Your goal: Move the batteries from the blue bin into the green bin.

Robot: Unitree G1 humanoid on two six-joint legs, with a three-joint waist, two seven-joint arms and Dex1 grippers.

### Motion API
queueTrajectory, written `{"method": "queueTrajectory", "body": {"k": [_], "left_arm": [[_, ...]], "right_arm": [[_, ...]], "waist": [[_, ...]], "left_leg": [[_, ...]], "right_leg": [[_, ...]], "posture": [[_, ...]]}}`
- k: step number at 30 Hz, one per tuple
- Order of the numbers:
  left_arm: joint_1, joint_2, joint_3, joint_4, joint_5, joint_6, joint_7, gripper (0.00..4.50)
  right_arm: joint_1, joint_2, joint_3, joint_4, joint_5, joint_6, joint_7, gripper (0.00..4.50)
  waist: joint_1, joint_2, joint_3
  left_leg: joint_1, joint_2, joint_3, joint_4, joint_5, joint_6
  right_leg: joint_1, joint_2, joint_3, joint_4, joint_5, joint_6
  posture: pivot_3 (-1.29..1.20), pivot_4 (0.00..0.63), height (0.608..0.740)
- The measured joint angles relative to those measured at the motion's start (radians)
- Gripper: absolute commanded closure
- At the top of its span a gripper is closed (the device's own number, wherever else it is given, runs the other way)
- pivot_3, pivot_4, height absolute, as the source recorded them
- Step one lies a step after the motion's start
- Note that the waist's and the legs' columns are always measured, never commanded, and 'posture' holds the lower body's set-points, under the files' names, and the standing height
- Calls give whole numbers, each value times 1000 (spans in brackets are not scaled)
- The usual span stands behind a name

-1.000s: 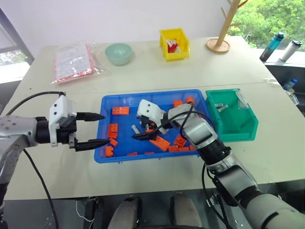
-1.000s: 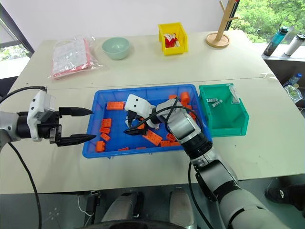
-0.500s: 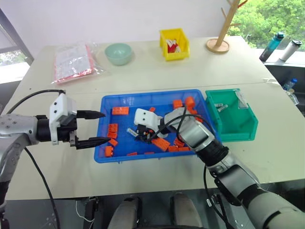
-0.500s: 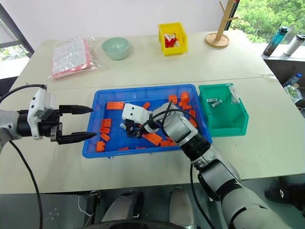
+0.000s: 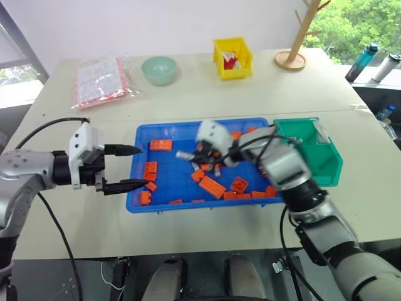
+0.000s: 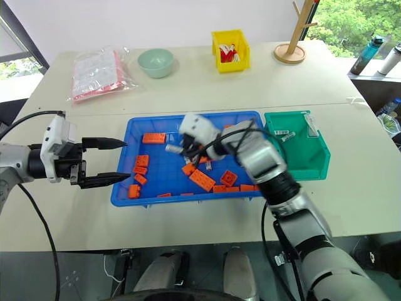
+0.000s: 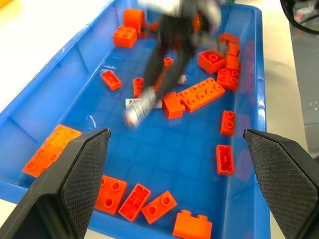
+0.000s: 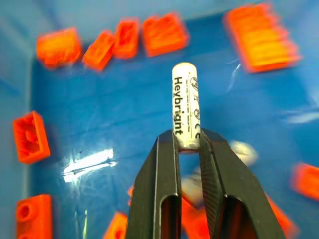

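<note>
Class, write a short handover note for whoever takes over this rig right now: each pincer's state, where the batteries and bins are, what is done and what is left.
Right pincer: shut on a battery, held above the blue bin.
Left pincer: open, holding nothing, at the blue bin's left edge.
Green bin: right of the blue bin, with a few batteries already inside.
Done: one battery gripped and lifted.
Left: carry it to the green bin and release it. At least one more battery lies among the orange bricks; move it too.

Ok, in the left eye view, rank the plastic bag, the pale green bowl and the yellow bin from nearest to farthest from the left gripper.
From the left gripper:
1. Plastic bag, at the table's far left.
2. Pale green bowl, just right of the bag.
3. Yellow bin, farther right along the far edge.
</note>
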State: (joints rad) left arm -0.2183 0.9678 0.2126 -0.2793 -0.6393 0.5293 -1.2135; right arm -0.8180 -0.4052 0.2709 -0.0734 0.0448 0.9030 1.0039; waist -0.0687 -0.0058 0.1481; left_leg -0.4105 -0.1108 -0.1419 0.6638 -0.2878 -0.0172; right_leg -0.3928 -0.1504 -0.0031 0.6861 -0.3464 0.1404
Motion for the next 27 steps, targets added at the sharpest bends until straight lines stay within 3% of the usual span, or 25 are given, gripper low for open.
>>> {"method": "queueTrajectory", "body": {"k": [6,10,15,18,25,27], "left_arm": [[-32,-21,-12,35,9,-16,3,0],[-59,-42,-33,56,20,-28,5,0],[-110,-61,-52,81,31,-40,6,0],[-114,-65,-63,91,40,-41,3,0],[-133,-66,-72,99,41,-41,-3,0],[-131,-66,-73,102,42,-41,-2,0]], "right_arm": [[78,-337,-359,-112,65,182,-53,4473],[259,-438,-472,-166,105,244,-68,4473],[382,-452,-522,-210,138,260,-114,2202],[389,-453,-514,-212,143,235,-147,594],[124,-387,-443,-197,226,189,-180,594],[61,-316,-380,-188,237,182,-194,594]], "waist": [[35,-1,0],[25,-1,0],[17,0,0],[20,0,0],[21,0,0],[22,0,0]], "left_leg": [[-2,-2,0,2,-1,2],[-1,1,4,1,-1,2],[-1,3,8,1,-1,2],[-1,2,8,1,-1,2],[-1,3,7,1,-1,2],[-1,3,7,1,-1,2]], "right_leg": [[2,-2,0,-2,0,0],[1,-1,0,-3,0,0],[0,0,0,-2,0,0],[0,-1,0,-2,0,0],[0,-1,0,-3,0,0],[0,0,0,-3,0,0]], "posture": [[0,150,719],[0,150,719],[0,150,719],[0,150,719],[0,150,719],[0,150,719]]}}
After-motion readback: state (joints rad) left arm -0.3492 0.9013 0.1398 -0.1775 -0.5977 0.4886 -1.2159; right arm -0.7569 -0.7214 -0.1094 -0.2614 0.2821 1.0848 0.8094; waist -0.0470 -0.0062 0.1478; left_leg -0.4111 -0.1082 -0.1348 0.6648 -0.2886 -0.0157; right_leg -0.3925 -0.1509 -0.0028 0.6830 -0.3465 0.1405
